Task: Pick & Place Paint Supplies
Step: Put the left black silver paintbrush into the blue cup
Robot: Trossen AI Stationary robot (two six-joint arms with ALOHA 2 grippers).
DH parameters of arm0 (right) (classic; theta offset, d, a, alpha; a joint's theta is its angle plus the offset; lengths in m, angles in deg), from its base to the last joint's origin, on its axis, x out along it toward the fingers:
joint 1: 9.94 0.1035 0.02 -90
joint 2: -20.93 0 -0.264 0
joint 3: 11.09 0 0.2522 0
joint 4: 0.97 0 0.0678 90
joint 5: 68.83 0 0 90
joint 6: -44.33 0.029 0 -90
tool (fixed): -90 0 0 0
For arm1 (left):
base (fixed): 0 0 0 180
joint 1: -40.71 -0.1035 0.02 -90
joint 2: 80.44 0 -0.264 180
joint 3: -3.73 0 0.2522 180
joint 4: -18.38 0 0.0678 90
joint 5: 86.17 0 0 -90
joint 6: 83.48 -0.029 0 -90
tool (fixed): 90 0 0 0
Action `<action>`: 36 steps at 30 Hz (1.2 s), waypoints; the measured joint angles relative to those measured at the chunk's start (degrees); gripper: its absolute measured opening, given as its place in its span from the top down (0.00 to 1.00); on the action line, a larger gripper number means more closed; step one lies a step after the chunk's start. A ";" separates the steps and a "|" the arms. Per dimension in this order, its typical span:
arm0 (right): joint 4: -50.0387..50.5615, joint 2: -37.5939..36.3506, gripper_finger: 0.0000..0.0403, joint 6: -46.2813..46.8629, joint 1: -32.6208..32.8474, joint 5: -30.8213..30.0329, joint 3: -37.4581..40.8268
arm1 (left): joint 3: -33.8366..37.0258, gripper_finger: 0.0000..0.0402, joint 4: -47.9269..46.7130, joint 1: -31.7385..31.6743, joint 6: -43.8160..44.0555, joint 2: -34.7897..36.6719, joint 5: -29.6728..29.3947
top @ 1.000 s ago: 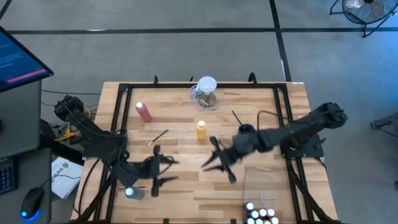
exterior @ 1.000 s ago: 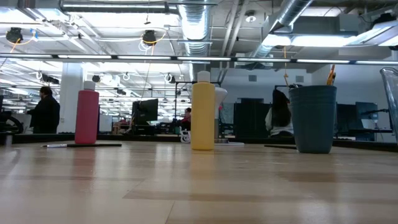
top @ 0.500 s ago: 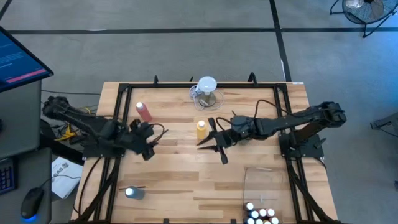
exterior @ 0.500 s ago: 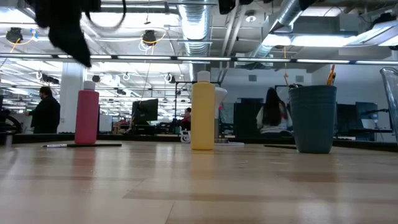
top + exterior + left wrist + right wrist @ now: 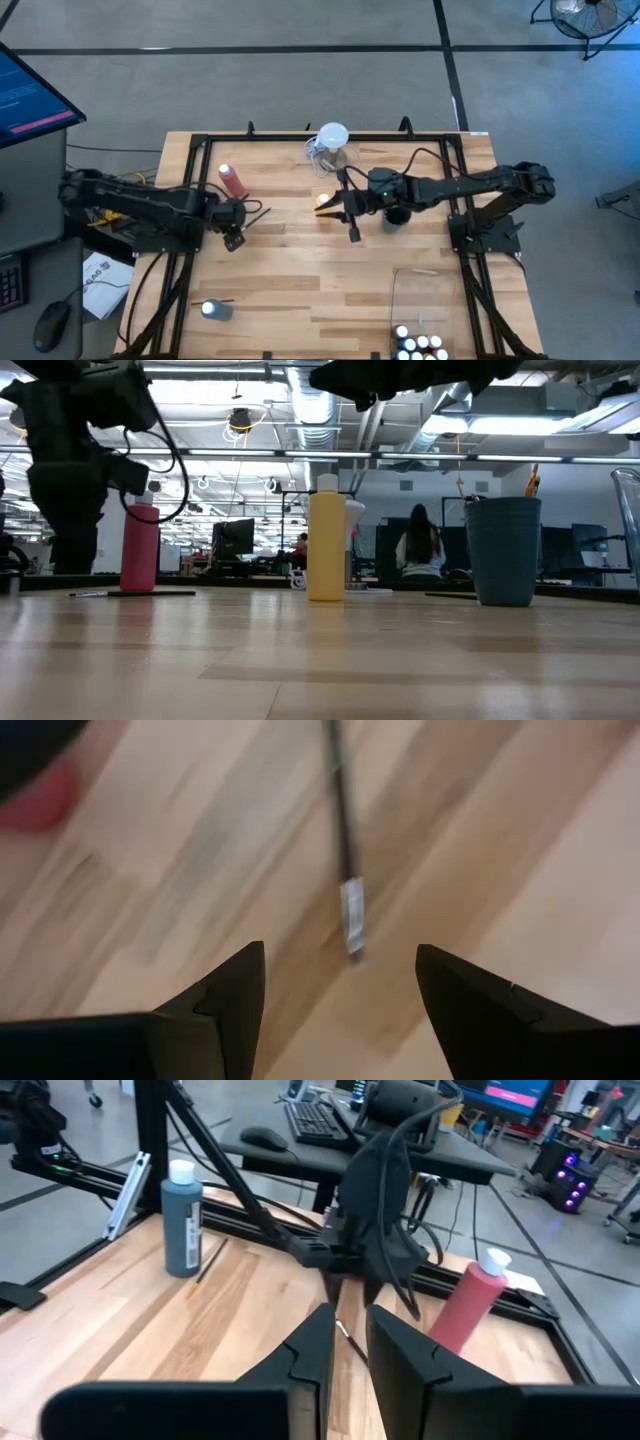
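Progress is judged early: small white-capped paint bottles (image 5: 417, 346) are gathered inside a clear container (image 5: 432, 292) at the surface's near right corner, while most supplies remain loose. Pink-red squeeze bottle (image 5: 231, 180), smooth plastic cylinder with white cap, is upright near the far left corner. Yellow squeeze bottle (image 5: 324, 205), same form, is stood at mid-surface, toward the far edge. Blue squeeze bottle (image 5: 211, 309) is upright by the near left edge. Thin dark paintbrush (image 5: 345, 870), with pale band, is laid flat on the light, grained wood surface (image 5: 300, 290). Left tool (image 5: 340, 982) is held open directly above that brush, nothing gripped. Right tool (image 5: 350, 212), fingers almost closed and empty, is poised high above the yellow bottle. Dark round cup (image 5: 396, 213) is set beneath the right arm.
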 joint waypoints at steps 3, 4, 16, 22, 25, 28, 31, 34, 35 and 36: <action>0.02 0.05 0.87 0.01 -0.59 0.00 0.00 | 0.15 0.46 1.34 -0.36 -0.40 0.48 1.12; 0.04 0.07 0.87 -0.01 -0.59 0.00 0.00 | 0.22 0.46 1.48 -0.37 -0.41 0.91 1.14; 0.82 0.09 0.87 -0.41 -0.97 0.02 0.00 | 4.98 0.46 7.79 0.00 3.91 -0.60 -0.70; 1.91 0.13 0.87 -0.17 -2.18 0.02 0.00 | 7.51 0.46 9.92 1.67 5.87 -0.55 0.50; 1.95 0.13 0.87 -0.14 -2.45 0.02 0.00 | 8.84 0.46 11.99 3.03 6.91 -0.44 -0.59; 1.86 0.13 0.87 -0.13 -2.43 0.02 0.00 | 9.31 0.46 13.18 4.63 7.87 -0.75 -2.28; 1.51 0.13 0.87 -0.04 -2.38 0.02 0.00 | 9.33 0.47 13.58 6.25 8.49 -2.13 -4.00; 1.51 0.13 0.87 0.01 -2.34 0.02 0.00 | 9.17 0.50 13.69 7.72 8.55 -4.97 -5.29; 1.46 0.13 0.87 0.01 -2.34 0.02 0.00 | 9.09 0.52 13.85 8.20 8.75 -5.96 -5.56; 1.42 0.13 0.87 0.01 -2.34 0.02 0.00 | 8.94 0.53 14.16 8.74 8.99 -6.95 -5.90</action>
